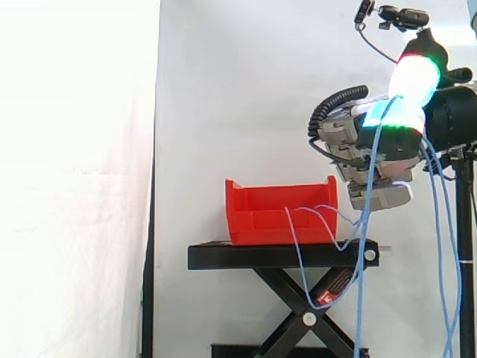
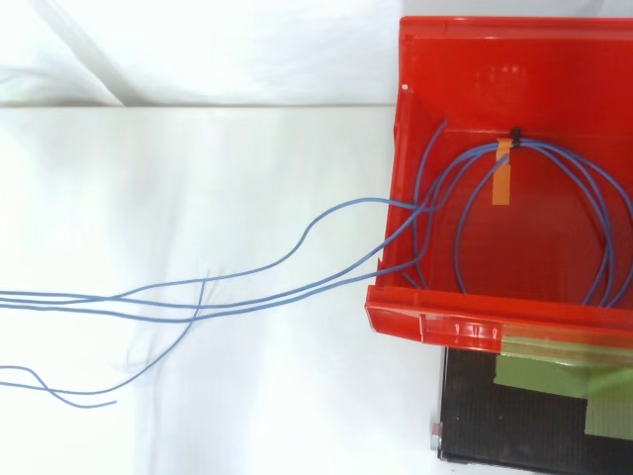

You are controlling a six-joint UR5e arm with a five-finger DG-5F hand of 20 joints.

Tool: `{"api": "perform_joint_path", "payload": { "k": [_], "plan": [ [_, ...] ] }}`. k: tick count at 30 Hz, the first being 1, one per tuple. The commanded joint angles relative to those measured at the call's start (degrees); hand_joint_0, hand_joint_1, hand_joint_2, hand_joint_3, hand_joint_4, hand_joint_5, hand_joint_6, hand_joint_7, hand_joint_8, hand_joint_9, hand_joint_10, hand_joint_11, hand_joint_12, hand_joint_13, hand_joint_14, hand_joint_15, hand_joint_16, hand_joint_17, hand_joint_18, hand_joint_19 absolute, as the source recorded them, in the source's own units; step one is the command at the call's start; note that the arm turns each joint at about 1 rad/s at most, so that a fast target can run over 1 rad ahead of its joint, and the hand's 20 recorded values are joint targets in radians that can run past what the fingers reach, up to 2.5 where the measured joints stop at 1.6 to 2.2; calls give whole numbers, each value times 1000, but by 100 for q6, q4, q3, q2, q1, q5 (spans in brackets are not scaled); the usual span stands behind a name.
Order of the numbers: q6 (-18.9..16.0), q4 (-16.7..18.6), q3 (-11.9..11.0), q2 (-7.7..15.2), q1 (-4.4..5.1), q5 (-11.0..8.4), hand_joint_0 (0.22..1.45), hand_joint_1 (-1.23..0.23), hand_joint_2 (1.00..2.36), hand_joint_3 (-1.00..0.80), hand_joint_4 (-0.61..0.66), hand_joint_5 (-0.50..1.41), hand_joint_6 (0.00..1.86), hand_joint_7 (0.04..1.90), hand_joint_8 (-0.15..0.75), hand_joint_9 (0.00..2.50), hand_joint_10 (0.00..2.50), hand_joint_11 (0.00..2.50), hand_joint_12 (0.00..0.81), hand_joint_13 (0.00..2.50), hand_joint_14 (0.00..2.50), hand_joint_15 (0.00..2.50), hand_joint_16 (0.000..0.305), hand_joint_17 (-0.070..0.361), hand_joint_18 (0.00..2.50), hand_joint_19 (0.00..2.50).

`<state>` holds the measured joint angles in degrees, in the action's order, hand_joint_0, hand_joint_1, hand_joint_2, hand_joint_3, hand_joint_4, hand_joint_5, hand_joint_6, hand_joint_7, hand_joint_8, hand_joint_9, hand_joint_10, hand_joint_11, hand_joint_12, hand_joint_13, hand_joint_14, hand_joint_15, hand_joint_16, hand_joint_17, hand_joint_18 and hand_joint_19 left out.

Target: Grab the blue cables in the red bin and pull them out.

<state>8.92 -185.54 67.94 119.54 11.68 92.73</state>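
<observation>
The red bin (image 1: 277, 215) stands on a black stand (image 1: 246, 256). In the top view, blue cables (image 2: 524, 144) lie looped inside the bin (image 2: 425, 325), bound by a black tie and an orange tape strip (image 2: 502, 180). Several strands run out over the bin's left wall and off toward the left edge. In the side view, my hand (image 1: 373, 153) hangs to the right of the bin and above it. Over its wrist hang blue cables (image 1: 370, 198), which drop from it to the bin's rim and down past the stand.
The stand is a scissor lift with crossed legs (image 1: 298, 306). Green tape (image 2: 554, 371) sits on its black top below the bin. A white curtain hangs behind. More cable strands hang down at the far right (image 1: 440, 246) beside a tripod leg.
</observation>
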Motion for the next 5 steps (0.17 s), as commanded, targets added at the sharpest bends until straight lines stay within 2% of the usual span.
{"api": "perform_joint_path", "payload": {
  "k": [1,5],
  "plan": [
    [0,0,0,-1,1,0,984,-964,1002,-945,108,735,1124,340,169,1404,1064,1433,274,1390,1134,1281,39,88,1010,1179],
    [0,0,0,-1,1,0,984,-964,1002,-949,106,734,1124,340,169,1403,1061,1435,275,1393,1129,1288,39,88,1010,1179]
  ]
}}
